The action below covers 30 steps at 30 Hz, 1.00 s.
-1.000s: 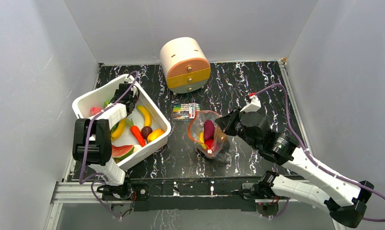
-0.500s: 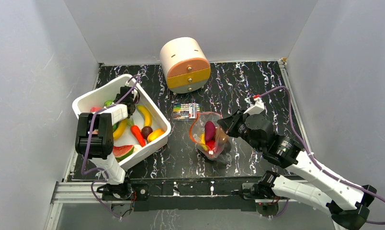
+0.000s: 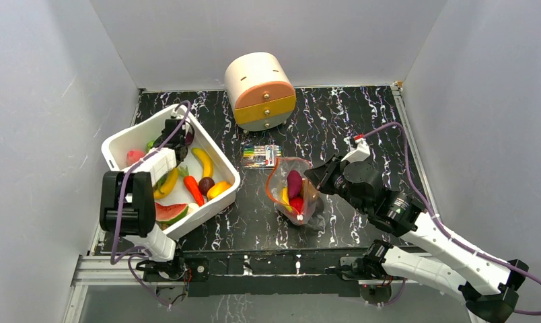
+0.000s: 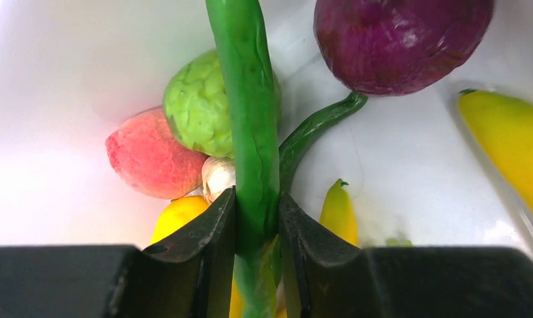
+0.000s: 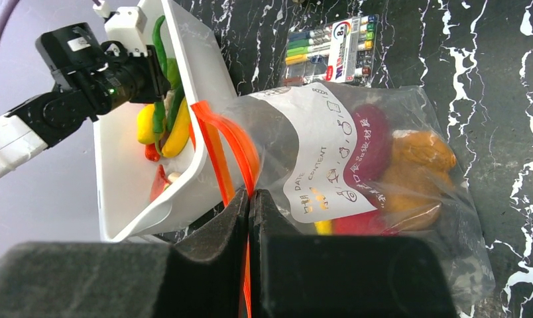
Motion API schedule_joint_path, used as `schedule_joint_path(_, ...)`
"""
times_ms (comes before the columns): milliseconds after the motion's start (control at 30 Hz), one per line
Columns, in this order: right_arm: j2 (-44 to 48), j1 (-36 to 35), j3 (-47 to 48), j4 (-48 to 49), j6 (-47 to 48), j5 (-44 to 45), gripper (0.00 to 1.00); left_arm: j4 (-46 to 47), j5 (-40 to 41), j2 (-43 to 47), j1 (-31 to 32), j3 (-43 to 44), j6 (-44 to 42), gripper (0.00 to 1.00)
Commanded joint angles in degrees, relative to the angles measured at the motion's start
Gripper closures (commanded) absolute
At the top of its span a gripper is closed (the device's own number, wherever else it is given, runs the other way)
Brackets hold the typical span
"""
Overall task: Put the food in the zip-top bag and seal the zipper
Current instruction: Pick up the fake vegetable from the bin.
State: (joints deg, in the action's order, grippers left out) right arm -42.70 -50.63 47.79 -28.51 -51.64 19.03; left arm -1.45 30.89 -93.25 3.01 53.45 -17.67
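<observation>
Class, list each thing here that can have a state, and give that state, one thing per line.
Left gripper: shut on the long green toy pod, inside the white plastic bin.
Right gripper: shut on the red-orange zipper strip.
Clear zip-top bag: mouth open, toy food inside.
Round cream drawer box: all three drawers closed.
Flat pack of coloured pens: lying flat.

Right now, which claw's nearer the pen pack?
Right: right claw pinches the zip-top bag beside the pen pack; left claw is in the white bin, gripping a green bean.
</observation>
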Motion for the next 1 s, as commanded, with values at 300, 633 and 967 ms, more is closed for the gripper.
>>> schedule_joint_path(300,-0.4,-0.3,0.3,3.9,-1.4,-1.7,1.0,-3.2,-7.3,19.7,0.3,-2.5,12.0,0.86)
schedule_joint_path(633,-0.4,-0.3,-0.2,4.2,-2.2,-1.3,1.0,-5.0,-18.6,29.4,0.3,-1.4,18.2,0.85)
schedule_joint_path(967,-2.0,-0.3,0.1,5.2,-3.0,-1.9,1.0,1.5,-35.2,39.0,0.3,-2.5,22.5,0.84)
